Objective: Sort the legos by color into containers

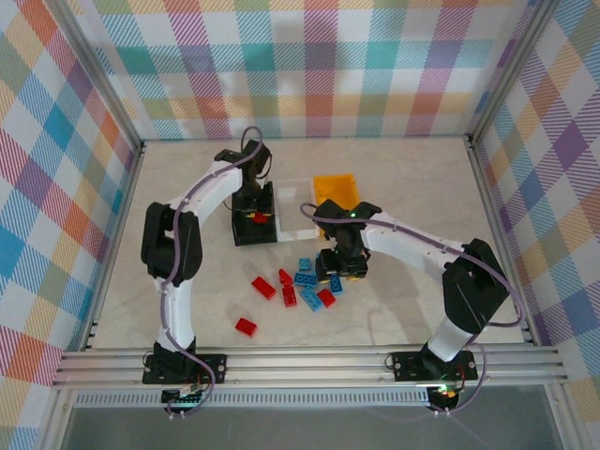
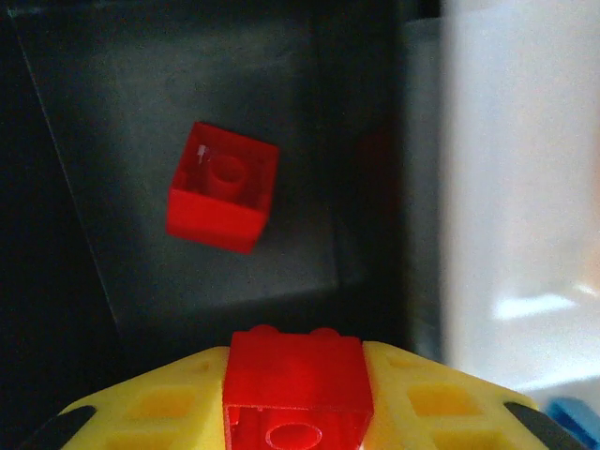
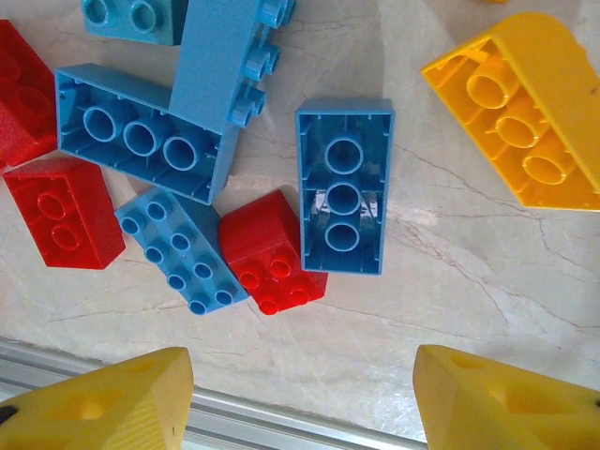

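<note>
The left gripper [image 2: 300, 405] holds 1 red brick [image 2: 298, 367] above the black bin [image 2: 112, 112], and a 2nd red brick [image 2: 223, 187] lies inside it. Right of that bin, the right gripper [image 3: 300, 366] is spread wide over loose legos [image 3: 344, 187].

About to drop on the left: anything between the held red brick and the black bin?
Nothing visible. The held red brick hangs over the black bin; another red brick lies inside, off to one side.
</note>
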Controlling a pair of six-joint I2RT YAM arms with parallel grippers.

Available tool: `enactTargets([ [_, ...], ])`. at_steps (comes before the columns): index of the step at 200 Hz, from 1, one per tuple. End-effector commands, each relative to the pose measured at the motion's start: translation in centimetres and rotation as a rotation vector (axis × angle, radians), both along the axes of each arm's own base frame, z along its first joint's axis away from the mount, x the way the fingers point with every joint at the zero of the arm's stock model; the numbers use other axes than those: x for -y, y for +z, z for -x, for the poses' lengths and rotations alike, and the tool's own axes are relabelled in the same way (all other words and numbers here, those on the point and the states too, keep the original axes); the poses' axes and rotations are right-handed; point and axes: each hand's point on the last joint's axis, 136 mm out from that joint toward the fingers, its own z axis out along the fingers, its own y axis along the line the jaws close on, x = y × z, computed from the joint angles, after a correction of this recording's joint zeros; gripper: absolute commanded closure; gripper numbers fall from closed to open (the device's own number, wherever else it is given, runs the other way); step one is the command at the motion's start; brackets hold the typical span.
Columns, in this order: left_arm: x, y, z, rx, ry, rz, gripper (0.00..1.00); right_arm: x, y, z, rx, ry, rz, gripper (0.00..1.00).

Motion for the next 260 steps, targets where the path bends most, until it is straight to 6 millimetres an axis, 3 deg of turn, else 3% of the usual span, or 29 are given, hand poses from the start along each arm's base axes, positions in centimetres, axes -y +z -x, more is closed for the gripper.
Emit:
enactTargets([
  [1,-1.7,1.3,-0.1,0.005,-0.006,-0.035,0.65,0.4,1.1,0.3,0.014,0.017,0.004,0.36],
  [15,-1.8,1.4,-0.2,0.006,-0.003,-0.027,0.63,0.2,0.8,0.4,0.003,0.018,0.002,0.36],
  [55,-1.6,3.6,0.9,0.041,-0.014,0.019,0.36,-0.8,0.8,0.1,-0.016,0.025,-0.018,0.35],
  [83,-1.8,5.7,3.5,0.056,-0.016,0.060,0.30,-1.2,1.0,-0.2,-0.022,0.034,-0.019,0.35],
  [108,-2.3,6.7,8.3,0.036,0.000,0.092,0.30,-1.2,1.3,-0.1,-0.024,0.030,-0.019,0.34],
  [161,-2.3,5.4,22.2,-0.080,-0.052,0.115,0.26,0.3,0.8,1.6,-0.057,-0.013,-0.011,0.29],
  [191,-3.5,3.5,26.9,-0.116,-0.031,0.095,0.23,1.4,0.3,2.5,-0.066,-0.026,0.006,0.22],
  [208,-3.6,2.2,28.3,-0.124,-0.026,0.093,0.21,1.5,0.2,2.7,-0.066,-0.035,0.002,0.20],
  [260,-2.1,-0.1,28.2,-0.167,-0.092,0.009,0.11,2.0,0.5,3.1,-0.045,-0.070,-0.021,0.19],
])
